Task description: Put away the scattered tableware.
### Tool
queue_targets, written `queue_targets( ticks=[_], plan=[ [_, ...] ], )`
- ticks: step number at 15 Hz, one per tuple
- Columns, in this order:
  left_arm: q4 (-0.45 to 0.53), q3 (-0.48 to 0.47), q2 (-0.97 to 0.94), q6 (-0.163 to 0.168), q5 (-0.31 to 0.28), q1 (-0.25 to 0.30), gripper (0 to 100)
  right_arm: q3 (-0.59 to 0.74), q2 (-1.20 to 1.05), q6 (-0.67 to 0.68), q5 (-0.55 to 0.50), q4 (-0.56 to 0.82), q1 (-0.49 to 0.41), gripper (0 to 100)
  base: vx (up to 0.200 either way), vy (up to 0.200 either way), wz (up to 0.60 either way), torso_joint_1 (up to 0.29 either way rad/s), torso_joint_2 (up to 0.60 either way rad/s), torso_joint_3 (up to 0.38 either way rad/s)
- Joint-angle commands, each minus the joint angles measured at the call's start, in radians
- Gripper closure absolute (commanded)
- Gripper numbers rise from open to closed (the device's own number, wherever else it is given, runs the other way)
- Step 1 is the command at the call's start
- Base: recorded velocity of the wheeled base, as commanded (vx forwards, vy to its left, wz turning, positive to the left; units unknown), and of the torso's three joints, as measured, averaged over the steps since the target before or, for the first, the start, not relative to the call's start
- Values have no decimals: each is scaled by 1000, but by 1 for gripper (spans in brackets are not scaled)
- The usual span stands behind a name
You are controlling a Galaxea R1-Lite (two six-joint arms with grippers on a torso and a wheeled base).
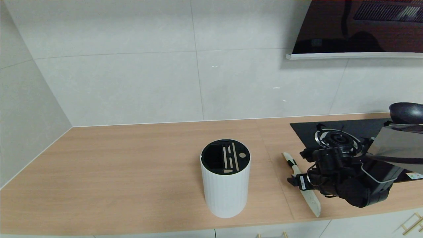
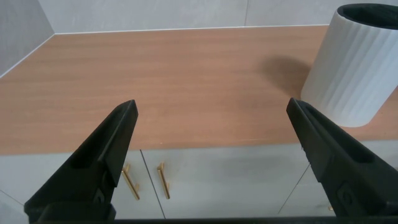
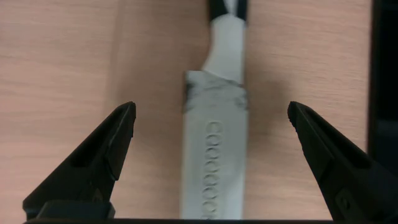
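My right gripper (image 3: 211,115) hangs wide open and empty astride the white knife (image 1: 312,200) lying flat on the desk (image 1: 115,172) between knife block (image 1: 225,185) and hob (image 1: 333,138), and I judge it light, stiff and slick (sharp-edged too), best pinched at the handle (image 1: 288,160).

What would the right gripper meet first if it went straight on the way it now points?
Most likely the knife, lying on the counter straight before the open right gripper; how far off is unclear.

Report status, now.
Left gripper open, empty. Right gripper open over knife, not gripped. White holder upright beside it, nothing between.
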Motion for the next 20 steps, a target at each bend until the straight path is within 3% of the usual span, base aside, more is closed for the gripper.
queue_targets(
  ticks=[1, 15, 16, 20],
  plan=[
    [0, 0, 0, 0, 0, 0, 0, -10, 17, 1, -10, 0, -1, 0, 0, 0, 0, 0, 0, 0],
    [0, 0, 0, 0, 0, 0, 0, -29, 60, -1, -30, -28, -3, 0, 0, 0, 0, 0, 0, 0],
    [0, 0, 0, 0, 0, 0, 0, -30, 63, -1, -30, -28, -3, 100, 0, 0, 0, 0, 0, 0],
    [0, 0, 0, 0, 0, 0, 0, -35, 73, -1, -30, -29, -6, 100, 0, 0, 0, 0, 0, 0]
  ],
)
